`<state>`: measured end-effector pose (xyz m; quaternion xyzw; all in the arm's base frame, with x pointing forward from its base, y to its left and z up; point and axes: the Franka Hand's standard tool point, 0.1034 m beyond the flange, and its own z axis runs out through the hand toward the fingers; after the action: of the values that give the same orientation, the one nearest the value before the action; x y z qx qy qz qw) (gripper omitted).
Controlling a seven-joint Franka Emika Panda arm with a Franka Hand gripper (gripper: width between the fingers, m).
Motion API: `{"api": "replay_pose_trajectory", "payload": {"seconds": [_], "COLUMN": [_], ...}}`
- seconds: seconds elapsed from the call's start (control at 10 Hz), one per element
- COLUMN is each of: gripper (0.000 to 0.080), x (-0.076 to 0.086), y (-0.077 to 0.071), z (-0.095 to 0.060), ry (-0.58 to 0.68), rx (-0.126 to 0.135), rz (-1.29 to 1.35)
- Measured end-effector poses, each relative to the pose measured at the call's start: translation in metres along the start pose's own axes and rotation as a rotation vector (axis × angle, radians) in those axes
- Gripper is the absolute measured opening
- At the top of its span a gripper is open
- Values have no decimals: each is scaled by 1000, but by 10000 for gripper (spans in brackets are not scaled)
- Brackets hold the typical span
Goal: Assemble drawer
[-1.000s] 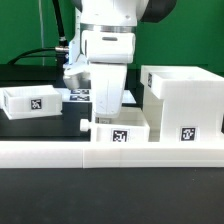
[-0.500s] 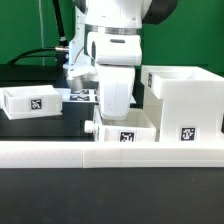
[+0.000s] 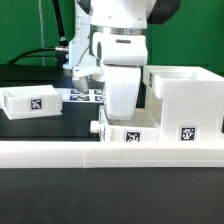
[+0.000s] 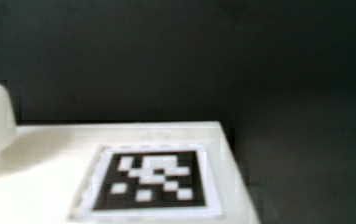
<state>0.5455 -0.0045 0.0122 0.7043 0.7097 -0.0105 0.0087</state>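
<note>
A small white knobbed tray (image 3: 130, 133) lies just behind the front rail, its knob (image 3: 97, 128) pointing to the exterior view's left and its other end close to the large white box shell (image 3: 185, 100). My gripper (image 3: 122, 118) reaches down into this tray, and its fingertips are hidden by the tray wall. The wrist view shows a tagged white face of the tray (image 4: 154, 178) up close, with no fingers in sight. A second tagged tray (image 3: 30, 101) lies at the exterior view's left.
The long low white rail (image 3: 60, 154) runs across the front. The marker board (image 3: 84, 96) lies flat behind my arm. Black cables hang at the back left in front of a green backdrop.
My gripper and the knobbed tray have moved together to the exterior view's right, toward the box shell. The other tray and the box have not moved.
</note>
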Motion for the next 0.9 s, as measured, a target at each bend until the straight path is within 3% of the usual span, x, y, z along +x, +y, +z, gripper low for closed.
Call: {"api": "replay_pose_trajectory", "payload": {"seconds": [0.2,0.4,0.9], "gripper": [41,41,41], "x": [-6,-25,-17], "y": [0,-2,-2], "z": [1,2,3], "ry": [1,32,33], "rx": [1,3,5], "rz": [4,-13,20]}}
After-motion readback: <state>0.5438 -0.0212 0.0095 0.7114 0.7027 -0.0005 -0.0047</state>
